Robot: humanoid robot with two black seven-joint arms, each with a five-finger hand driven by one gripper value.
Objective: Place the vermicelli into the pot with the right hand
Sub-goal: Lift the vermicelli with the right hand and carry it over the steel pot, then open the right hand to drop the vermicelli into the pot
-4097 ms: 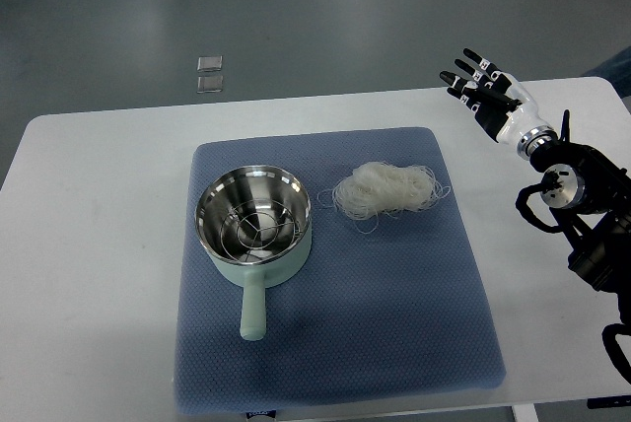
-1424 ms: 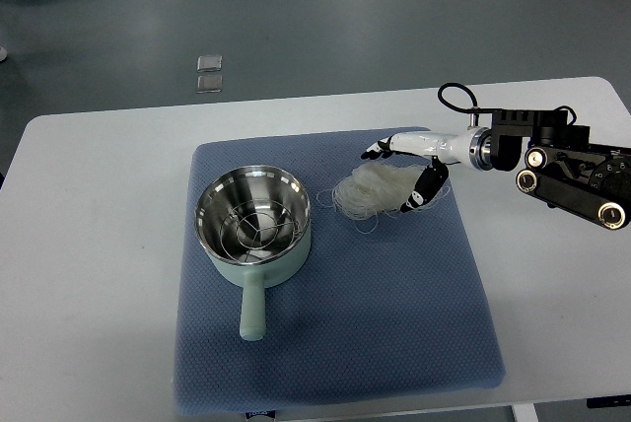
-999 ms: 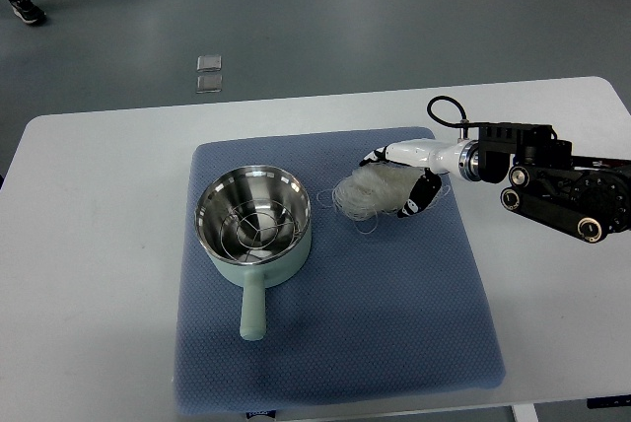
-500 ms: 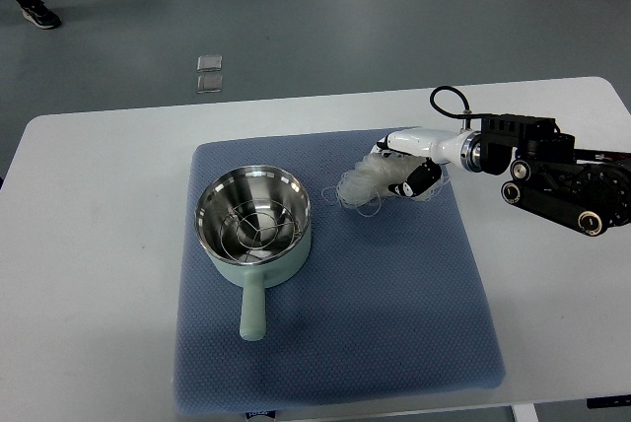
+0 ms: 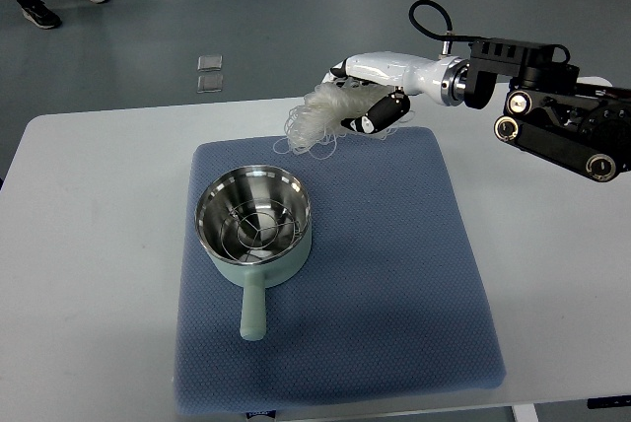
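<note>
Since the pot [image 5: 254, 215] sits open on the blue mat [image 5: 394, 274], handle toward the robot (wire rack inside), the drop looks easy — if centred. Beyond it, the right hand [image 5: 370, 97] holds the vermicelli [image 5: 320, 118] aloft past the mat's far edge, fingers curled round the bundle. Better to carry it over the rim before letting go — loose strands dangle.

Right hand [image 5: 367, 97] grips vermicelli [image 5: 320, 118], apparently lifted beyond the pot [image 5: 253, 228].
</note>
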